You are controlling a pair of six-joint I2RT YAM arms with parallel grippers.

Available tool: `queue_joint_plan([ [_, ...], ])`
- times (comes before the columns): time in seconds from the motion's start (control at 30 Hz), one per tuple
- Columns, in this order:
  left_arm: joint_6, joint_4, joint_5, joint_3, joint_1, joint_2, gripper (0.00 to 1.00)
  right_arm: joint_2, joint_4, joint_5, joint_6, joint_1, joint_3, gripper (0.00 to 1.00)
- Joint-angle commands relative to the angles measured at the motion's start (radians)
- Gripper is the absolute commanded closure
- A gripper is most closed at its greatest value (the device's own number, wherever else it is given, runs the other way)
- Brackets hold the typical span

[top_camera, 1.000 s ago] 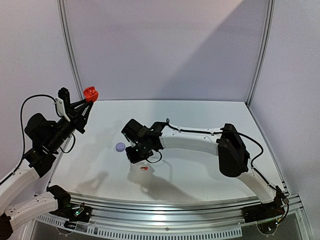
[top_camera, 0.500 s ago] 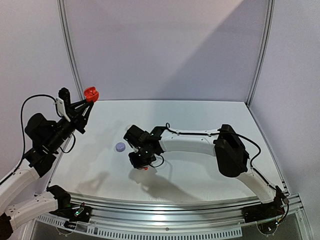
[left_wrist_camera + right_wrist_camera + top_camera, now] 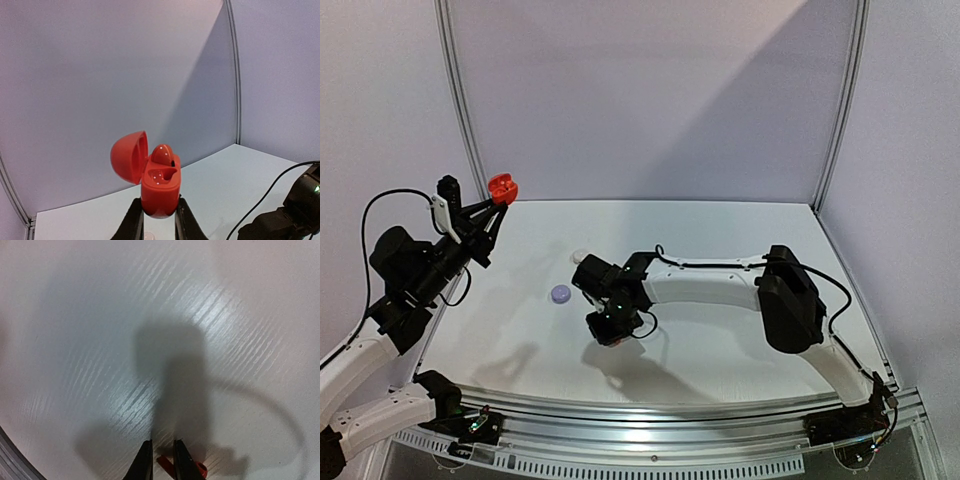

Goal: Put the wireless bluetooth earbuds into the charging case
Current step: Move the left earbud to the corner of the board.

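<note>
My left gripper (image 3: 498, 200) is raised at the far left and shut on a red charging case (image 3: 502, 187). In the left wrist view the case (image 3: 160, 187) stands upright between the fingers (image 3: 134, 220) with its lid open. One red earbud (image 3: 164, 155) sits in it and the other socket is bare. My right gripper (image 3: 610, 330) is down at the table. In the right wrist view its narrow jaws (image 3: 163, 460) close round the stem of a second red earbud (image 3: 200, 470) lying on the table. The lavender and white earbuds are not in view.
A small lavender round case (image 3: 561, 294) lies on the table left of the right gripper. A small white round thing (image 3: 580, 256) lies behind it. The right arm (image 3: 720, 285) stretches across the table's middle. Metal rails (image 3: 670, 410) edge the front.
My right gripper has moved nearer and lower over the red earbud on the table, now covering it in the top view. The left arm and red case have not moved.
</note>
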Motion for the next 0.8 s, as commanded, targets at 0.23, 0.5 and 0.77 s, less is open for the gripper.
queue_joint_plan([
  [0.23,-0.007,0.000,0.010,0.008,0.013,0.009,1.00,-0.036,-0.155,0.000,-0.113,0.040,-0.025,0.85],
  [0.5,-0.007,-0.001,0.013,0.007,0.014,0.012,1.00,-0.083,-0.079,-0.051,-0.135,0.039,0.011,0.84],
  [0.77,-0.007,-0.003,0.012,0.005,0.012,0.006,1.00,-0.288,0.200,-0.048,0.047,-0.034,-0.233,0.84],
])
